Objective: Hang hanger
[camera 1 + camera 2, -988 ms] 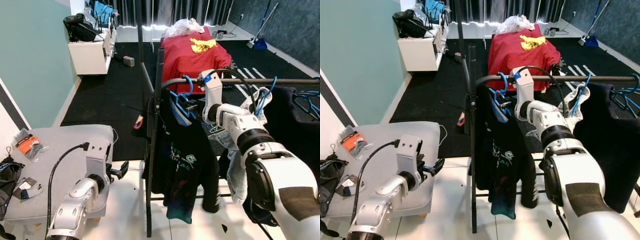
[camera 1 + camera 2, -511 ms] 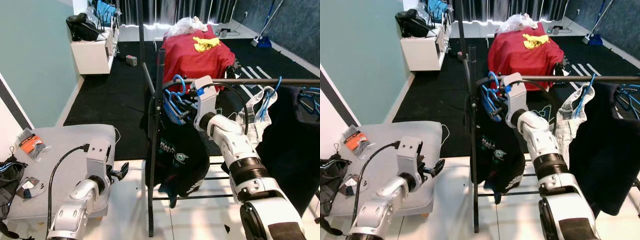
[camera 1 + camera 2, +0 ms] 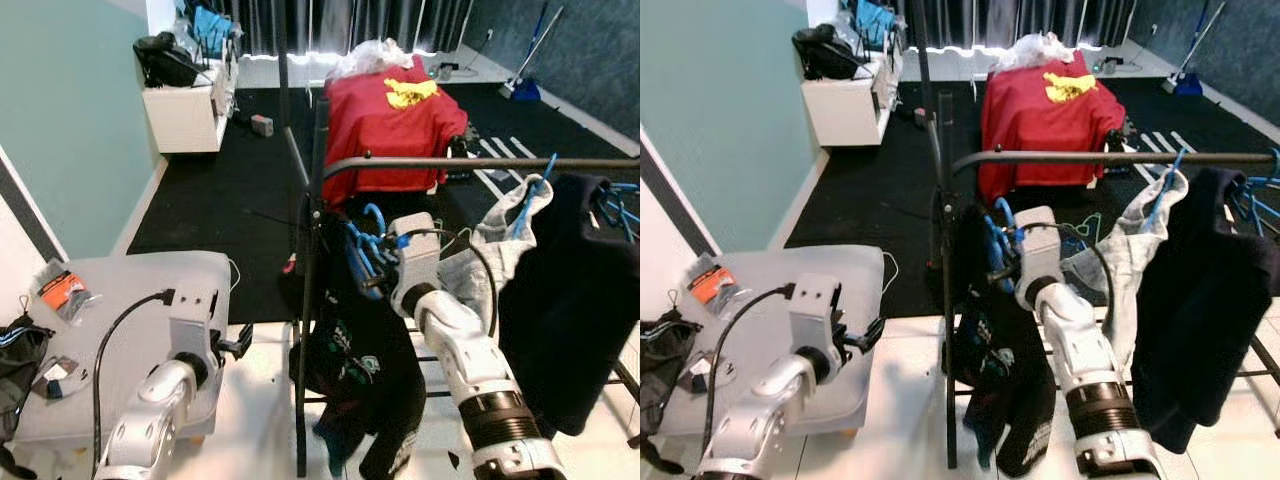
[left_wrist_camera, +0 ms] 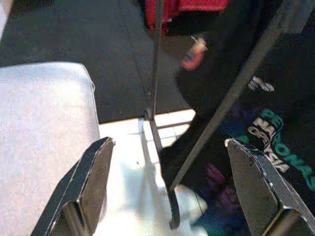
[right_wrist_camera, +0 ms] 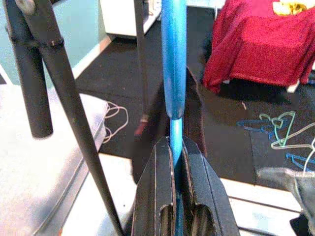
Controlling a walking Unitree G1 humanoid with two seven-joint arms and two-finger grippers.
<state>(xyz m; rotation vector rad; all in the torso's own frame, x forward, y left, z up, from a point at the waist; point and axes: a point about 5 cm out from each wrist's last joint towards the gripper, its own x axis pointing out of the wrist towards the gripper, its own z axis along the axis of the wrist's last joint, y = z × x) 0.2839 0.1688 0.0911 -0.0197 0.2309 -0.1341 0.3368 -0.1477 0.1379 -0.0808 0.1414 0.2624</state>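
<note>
Head views: hanger (image 3: 365, 250), blue, carrying a black shirt (image 3: 365, 350), has dropped from beside the rail (image 3: 470, 162) to well below it, so hanging looks undone. Right gripper (image 3: 1002, 262) holds it.

Right wrist: fingers (image 5: 197, 177) clamped on hanger.

Left wrist: left gripper (image 4: 167, 191) fingers apart, idle by desk (image 3: 120, 300).

My right gripper (image 5: 173, 147) hides the lower part of the blue hanger (image 5: 173, 64), and my fingers (image 5: 157, 196) are cut off by the picture's edge. The black shirt (image 3: 365, 370) covers the hanger's shoulders. The rail (image 3: 480, 163) runs out of view at the right. My left wrist view is blurred.
</note>
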